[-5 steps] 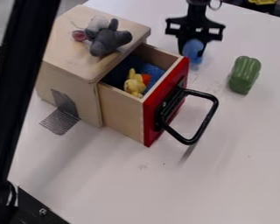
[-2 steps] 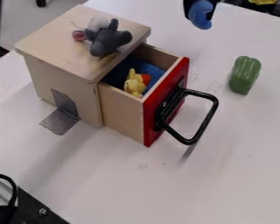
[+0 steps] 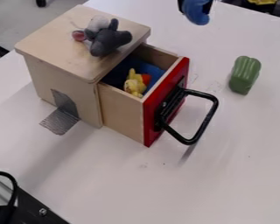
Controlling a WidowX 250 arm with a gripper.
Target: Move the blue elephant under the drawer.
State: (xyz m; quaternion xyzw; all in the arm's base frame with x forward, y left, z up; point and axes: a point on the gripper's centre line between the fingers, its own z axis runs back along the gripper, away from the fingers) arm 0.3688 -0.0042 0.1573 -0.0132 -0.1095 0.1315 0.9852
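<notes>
At the top edge, right of centre, my black gripper point(image 3: 196, 3) is shut on a blue object point(image 3: 197, 12), probably the elephant, holding it above the far part of the table. The wooden box's drawer point(image 3: 122, 107) is pulled out, with its red front and black handle facing right. A small yellow toy point(image 3: 134, 83) lies inside the drawer on blue cloth point(image 3: 143, 69). The gripper is beyond the drawer, up and to the right of it.
A grey plush mouse point(image 3: 109, 39) lies on top of the wooden box point(image 3: 66, 46). To the drawer's right, a green pepper point(image 3: 244, 75) rests on the white table point(image 3: 224, 175). Black equipment point(image 3: 34, 210) occupies the lower left corner.
The gripper has risen from the table with the blue object, toward the top edge. The large black shape at the left has moved out of view.
</notes>
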